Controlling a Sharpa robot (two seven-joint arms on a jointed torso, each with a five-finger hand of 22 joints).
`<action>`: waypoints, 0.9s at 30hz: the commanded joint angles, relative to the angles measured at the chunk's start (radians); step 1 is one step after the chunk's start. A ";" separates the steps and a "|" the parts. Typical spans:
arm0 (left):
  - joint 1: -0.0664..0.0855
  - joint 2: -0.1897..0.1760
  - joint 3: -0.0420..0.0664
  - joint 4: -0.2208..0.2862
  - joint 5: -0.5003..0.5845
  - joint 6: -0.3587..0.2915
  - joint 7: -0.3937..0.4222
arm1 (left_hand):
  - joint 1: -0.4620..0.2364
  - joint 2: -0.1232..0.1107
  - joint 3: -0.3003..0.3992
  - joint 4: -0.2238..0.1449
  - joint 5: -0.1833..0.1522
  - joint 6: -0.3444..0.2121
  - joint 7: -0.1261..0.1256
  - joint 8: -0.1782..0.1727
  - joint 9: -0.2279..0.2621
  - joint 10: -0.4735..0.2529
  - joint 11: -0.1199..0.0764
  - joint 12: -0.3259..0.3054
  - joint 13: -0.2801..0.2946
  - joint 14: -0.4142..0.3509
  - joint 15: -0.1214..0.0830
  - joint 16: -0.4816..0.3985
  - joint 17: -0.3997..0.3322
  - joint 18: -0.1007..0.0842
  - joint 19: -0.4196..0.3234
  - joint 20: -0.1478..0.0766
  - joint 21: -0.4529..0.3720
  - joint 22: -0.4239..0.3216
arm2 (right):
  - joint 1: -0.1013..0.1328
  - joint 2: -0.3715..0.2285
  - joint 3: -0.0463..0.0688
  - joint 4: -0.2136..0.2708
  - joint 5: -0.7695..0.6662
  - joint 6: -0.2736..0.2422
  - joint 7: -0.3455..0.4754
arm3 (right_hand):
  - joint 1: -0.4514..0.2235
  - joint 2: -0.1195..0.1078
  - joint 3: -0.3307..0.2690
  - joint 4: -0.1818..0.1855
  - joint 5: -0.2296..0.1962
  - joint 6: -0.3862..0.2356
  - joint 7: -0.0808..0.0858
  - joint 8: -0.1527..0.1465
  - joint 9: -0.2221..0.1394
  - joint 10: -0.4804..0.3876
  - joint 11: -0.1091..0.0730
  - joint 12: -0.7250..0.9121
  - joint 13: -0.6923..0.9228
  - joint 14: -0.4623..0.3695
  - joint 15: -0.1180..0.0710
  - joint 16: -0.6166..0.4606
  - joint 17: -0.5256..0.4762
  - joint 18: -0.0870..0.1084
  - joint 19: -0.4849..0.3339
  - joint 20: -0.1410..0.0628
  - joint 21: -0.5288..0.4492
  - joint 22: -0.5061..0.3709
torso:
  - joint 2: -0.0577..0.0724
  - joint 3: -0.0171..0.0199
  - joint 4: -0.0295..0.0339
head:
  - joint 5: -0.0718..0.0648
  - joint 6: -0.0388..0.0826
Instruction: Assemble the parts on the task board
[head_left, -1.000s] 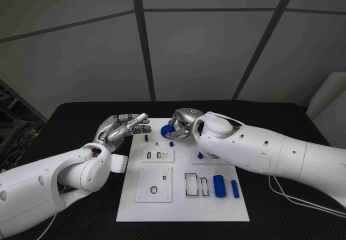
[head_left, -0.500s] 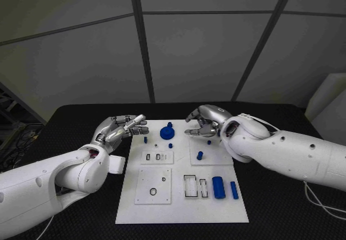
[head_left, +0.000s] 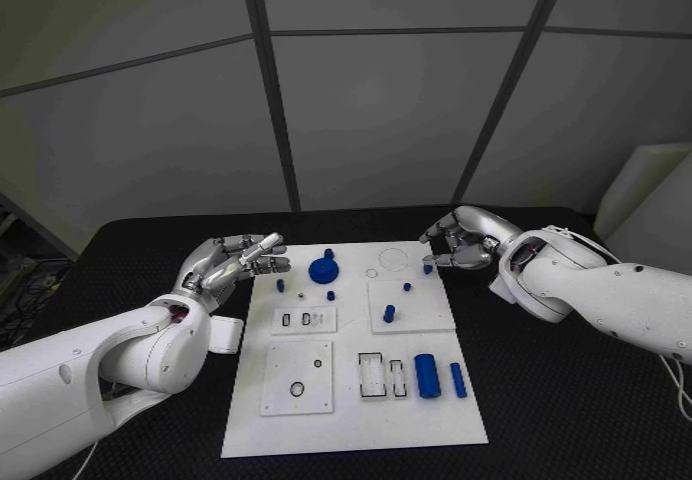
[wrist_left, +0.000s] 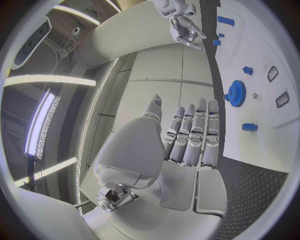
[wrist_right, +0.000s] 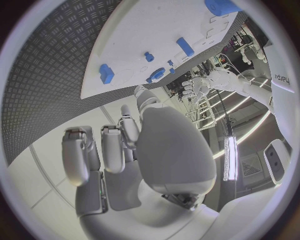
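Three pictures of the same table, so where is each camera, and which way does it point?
Head view: on the robot's head, looking down at the task board; both arms show, left hand, right hand.
Left wrist view: behind the left hand, facing the board's edge.
Right wrist view: behind the right hand, facing the board.
Shared: all three show the blue gear.

A lab test cell, by the look of it. My black table (head_left: 144, 250) stands boxed in by plain grey wall panels (head_left: 375, 120) with dark seams, strip lights (wrist_left: 40, 120) overhead. The white task board (head_left: 433, 420) lies before me.
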 joint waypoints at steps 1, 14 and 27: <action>0.001 0.003 0.001 -0.002 -0.001 0.014 0.005 | 0.003 0.008 0.000 -0.007 -0.003 0.003 0.004 -0.004 -0.001 0.001 0.006 -0.004 -0.001 -0.008 0.002 -0.005 0.002 -0.005 0.004 -0.001 0.002 -0.001 | -0.002 0.004 0.000 -0.027 0.049 0.014 0.061 | 0.012 0.001 0.000 -0.008 -0.003 0.003 0.001 -0.001 -0.002 -0.003 -0.005 -0.007 -0.002 0.051 -0.004 -0.003 0.030 -0.008 0.107 -0.006 0.003 0.263 | 0.001 -0.0002 0.0004 | -0.006 0.004; 0.000 0.009 0.001 -0.009 -0.001 0.017 0.004 | 0.004 0.009 0.000 -0.008 -0.002 0.003 0.003 -0.004 -0.001 0.002 0.006 -0.004 -0.001 -0.008 0.002 -0.005 0.002 -0.005 0.004 -0.001 0.002 -0.002 | -0.028 0.029 0.000 -0.091 0.024 0.049 0.038 | 0.013 0.001 -0.003 -0.008 -0.003 -0.007 0.003 -0.007 -0.006 -0.004 -0.004 -0.011 -0.004 0.051 -0.003 -0.003 0.031 -0.008 0.107 -0.005 0.003 0.263 | 0.001 -0.0029 0.0032 | -0.007 -0.003; -0.001 0.011 0.001 -0.014 -0.001 0.017 0.004 | 0.004 0.009 0.000 -0.008 -0.002 0.003 0.003 -0.004 -0.001 0.002 0.006 -0.004 -0.001 -0.008 0.002 -0.005 0.002 -0.005 0.004 -0.001 0.002 -0.002 | -0.037 0.041 0.000 -0.114 0.001 0.076 0.026 | 0.013 0.003 -0.003 -0.008 -0.003 -0.007 0.003 -0.006 -0.006 -0.001 -0.003 -0.006 0.000 0.052 -0.003 -0.002 0.034 -0.008 0.107 -0.005 0.003 0.263 | 0.001 -0.0047 0.0027 | -0.006 -0.007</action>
